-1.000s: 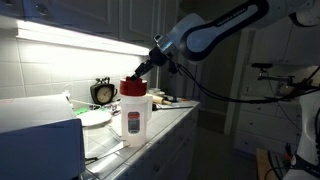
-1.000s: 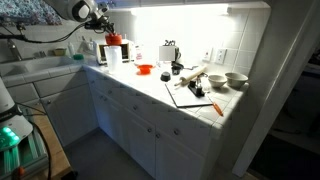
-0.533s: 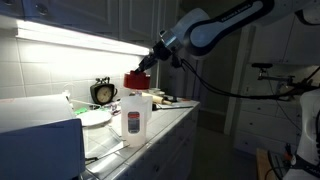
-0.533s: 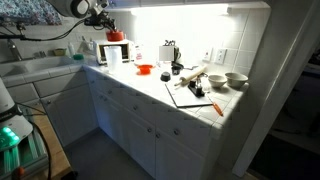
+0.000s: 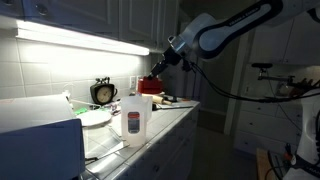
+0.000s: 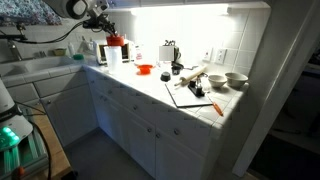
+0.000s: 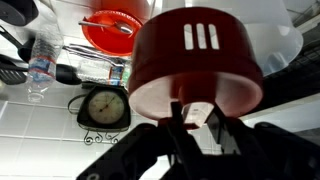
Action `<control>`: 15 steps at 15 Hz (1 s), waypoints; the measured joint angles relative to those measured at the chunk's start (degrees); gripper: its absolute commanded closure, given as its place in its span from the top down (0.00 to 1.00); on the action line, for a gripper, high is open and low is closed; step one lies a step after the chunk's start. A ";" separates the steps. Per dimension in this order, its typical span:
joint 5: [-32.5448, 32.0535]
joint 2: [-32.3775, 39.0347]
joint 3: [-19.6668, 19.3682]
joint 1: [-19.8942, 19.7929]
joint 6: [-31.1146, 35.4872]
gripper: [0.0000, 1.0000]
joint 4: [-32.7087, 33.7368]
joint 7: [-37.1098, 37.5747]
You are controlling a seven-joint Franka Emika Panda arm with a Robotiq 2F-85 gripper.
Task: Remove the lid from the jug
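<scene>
One clock [image 5: 103, 92] at the left of an exterior view, black and round, standing against the wall. Just below it are white plates [image 5: 95, 118], too dim to count. Next comes the jug [image 5: 133, 104], only one, whitish and translucent, standing upright on the counter [image 5: 170, 122]. Its long axis is vertical and its mouth points up, uncovered. A dark-and-red label [image 5: 133, 124] sits on its front.

Up and to the right, clear of the jug's top, is the lid [image 5: 151, 85]. There's just one: red, chunky and round, in the air and slightly tilted. The gripper [image 5: 154, 76] comes down on it from the upper right, fingers closed on the cap.

In the wrist view the clock [image 7: 105, 105] is low on the left, with one red bowl [image 7: 113, 30] above it. The lid [image 7: 195, 60] fills the middle as a short, wide cylinder. Its curved side is turned up and away, with three white slots [image 7: 201, 38] in it. The raised grip in the middle of its top is down at the gripper [image 7: 200, 118], pinched there between the fingers.

In the other exterior view everything is small: the jug [image 6: 111, 57] is far left on the counter, with the lid [image 6: 116, 41] just above it.
</scene>
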 measured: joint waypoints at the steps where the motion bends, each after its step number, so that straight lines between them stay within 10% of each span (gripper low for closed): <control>1: 0.00 -0.60 -0.34 -0.30 -0.31 0.08 -0.80 -0.21; 15: -6.06 -4.63 -3.46 -8.14 -4.45 0.08 -6.99 6.57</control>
